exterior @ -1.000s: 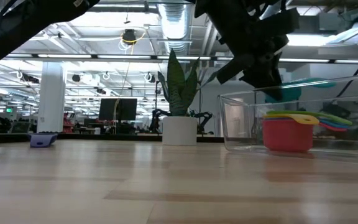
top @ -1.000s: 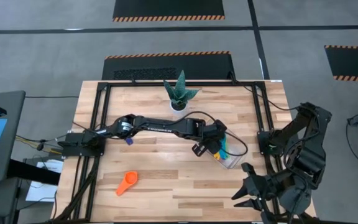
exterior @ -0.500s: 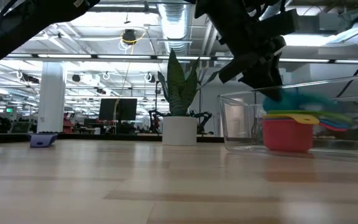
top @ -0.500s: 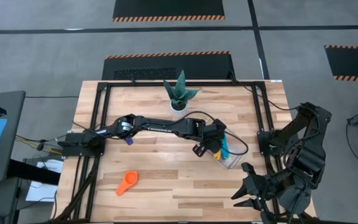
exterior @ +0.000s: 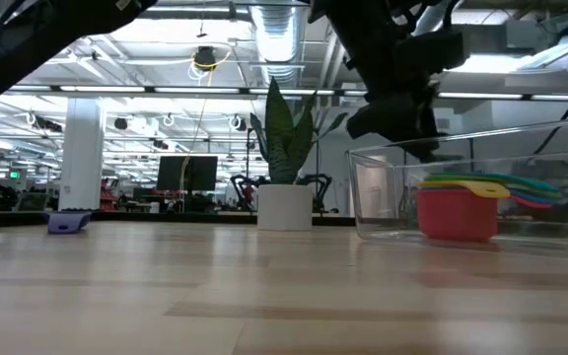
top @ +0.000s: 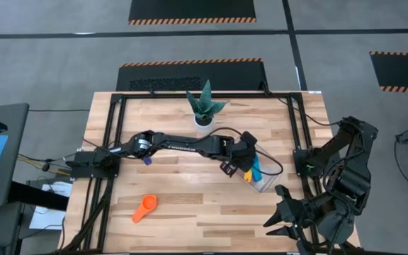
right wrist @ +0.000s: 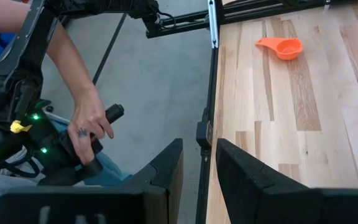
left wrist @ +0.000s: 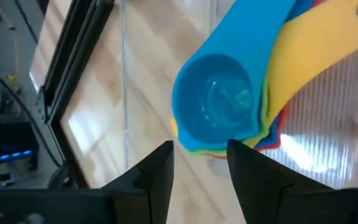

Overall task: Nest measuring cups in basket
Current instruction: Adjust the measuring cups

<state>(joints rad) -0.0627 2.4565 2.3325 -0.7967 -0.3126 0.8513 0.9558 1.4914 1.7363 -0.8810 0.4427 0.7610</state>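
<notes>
The basket [top: 264, 183] is a clear tub at the table's right side. Inside it sits a stack of measuring cups [exterior: 459, 212], red at the bottom. The light blue cup [left wrist: 219, 102] is on top, nested above the yellow one [left wrist: 316, 37]. My left gripper [left wrist: 201, 146] hangs open just above the stack and over the basket's rim [exterior: 383, 153], touching nothing. An orange cup [top: 145, 207] lies on the table near the front left. A dark blue cup [top: 146, 160] rests farther back. My right gripper [right wrist: 199, 168] waits part open above the table's near right part.
A white pot with a spiky plant [top: 204, 117] stands at the table's far middle. Black frame rails [top: 105, 142] border the table's left and right sides. In the right wrist view a person's hand [right wrist: 89, 124] holds a control handle off the table.
My left gripper has let go of the light blue cup and risen a little above the basket. The cup has dropped from under the fingers onto the stack, where it now sits nested on top.
</notes>
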